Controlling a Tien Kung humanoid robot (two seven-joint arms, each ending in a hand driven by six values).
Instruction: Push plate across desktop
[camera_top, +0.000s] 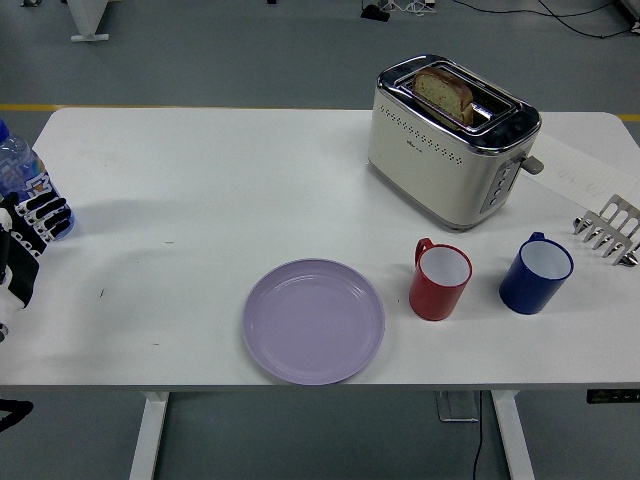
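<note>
Near the table's front edge, the plate (313, 321) lies flat, left of the red mug (438, 280).

At the far left edge the left hand (28, 232) hangs by a bottle (20, 172), well apart from the plate; its fingers look loosely curled and hold nothing. The right hand is out of view. Whether the plate lies at the start or the end of its slide, this scene does not settle. Any push, as I judge it, goes best with fingertips low against the rim, pressing level so the plate slides rather than tips, and steering clear of the red mug, the blue mug (535, 273) and the toaster (450, 140).
</note>
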